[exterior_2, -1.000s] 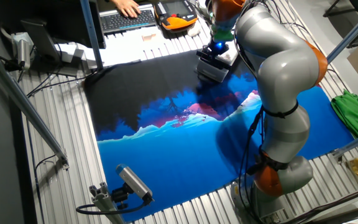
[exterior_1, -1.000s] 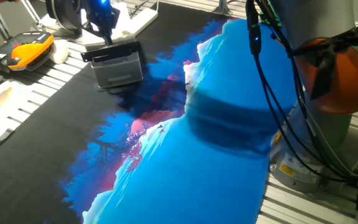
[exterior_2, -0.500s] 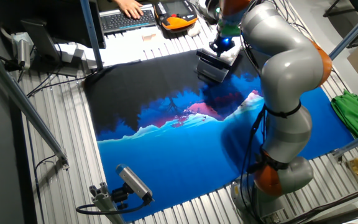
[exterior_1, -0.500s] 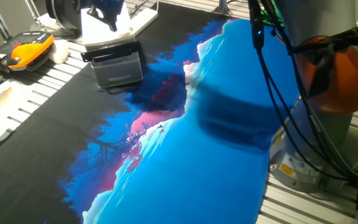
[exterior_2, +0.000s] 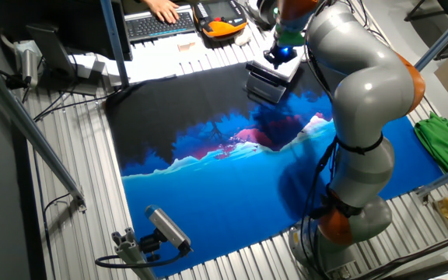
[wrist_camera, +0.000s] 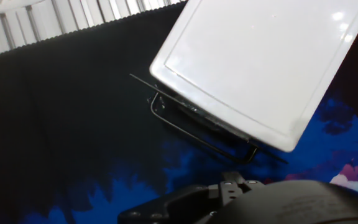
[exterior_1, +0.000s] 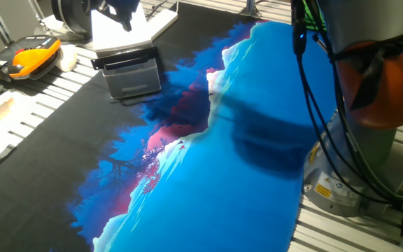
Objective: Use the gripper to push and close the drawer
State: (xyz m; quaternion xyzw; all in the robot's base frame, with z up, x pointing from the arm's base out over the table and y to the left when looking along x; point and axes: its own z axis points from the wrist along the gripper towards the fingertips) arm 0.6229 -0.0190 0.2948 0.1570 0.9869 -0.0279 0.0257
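Note:
The drawer (exterior_1: 133, 75) has a grey front and a black bar handle (exterior_1: 121, 59). It sits pushed in under the white boxy unit (exterior_1: 121, 33) at the far left of the mat, and none of its pale inside shows. My gripper (exterior_1: 124, 15), dark with a blue glow, hovers above the unit's top, behind the drawer front and not touching it. Its fingers look pressed together and hold nothing. In the other fixed view the gripper (exterior_2: 279, 54) is over the unit (exterior_2: 269, 82). The hand view shows the white top (wrist_camera: 260, 62) and the handle (wrist_camera: 197, 134), with my dark fingertips at the bottom.
An orange-and-black case (exterior_1: 23, 57) lies left of the unit on the slatted table. A keyboard (exterior_2: 160, 25) with a person's hand on it is behind. The blue and black mat (exterior_1: 208, 175) covers the middle. The arm's base (exterior_1: 390, 84) stands at the right, and a green cloth (exterior_2: 442, 136) beyond.
My gripper has gone up a little over the unit's top. The drawer front has not visibly moved.

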